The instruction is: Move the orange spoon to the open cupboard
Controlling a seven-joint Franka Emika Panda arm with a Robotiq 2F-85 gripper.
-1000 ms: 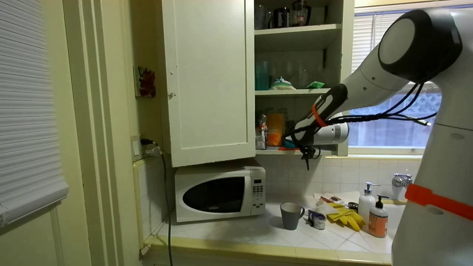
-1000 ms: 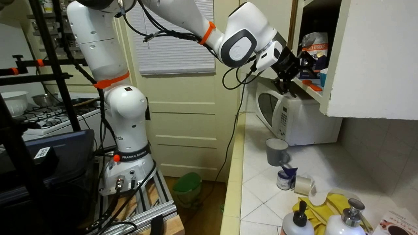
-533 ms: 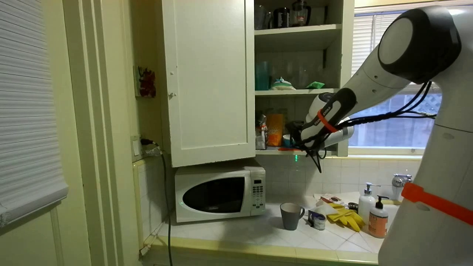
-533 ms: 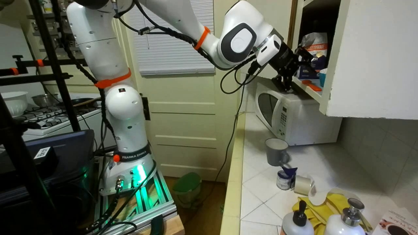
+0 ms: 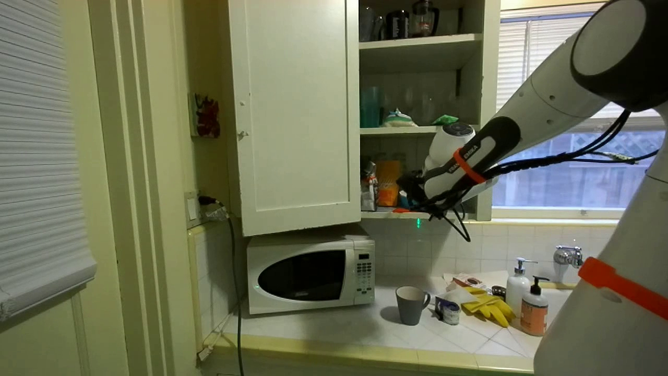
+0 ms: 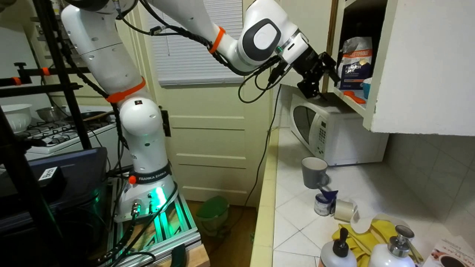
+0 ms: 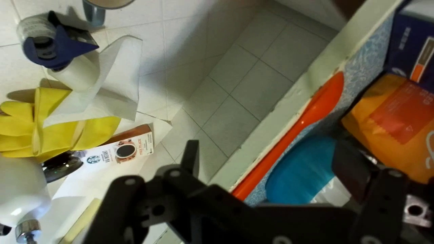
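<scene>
Wrist view: the orange spoon (image 7: 291, 137) already lies inside the open cupboard (image 5: 490, 52), along the shelf lip (image 7: 295, 98), above the back edge of the table (image 6: 293, 226), probably because a blue container (image 7: 300, 169) and orange bag (image 7: 390, 118) crowd behind. My empty jaws stand wide apart. In an exterior view, a silver and navy bag (image 6: 355, 70) reads "LETPROOF".

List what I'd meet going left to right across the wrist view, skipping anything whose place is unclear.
White pump bottle → coffee box → orange spoon → orange bag.
</scene>
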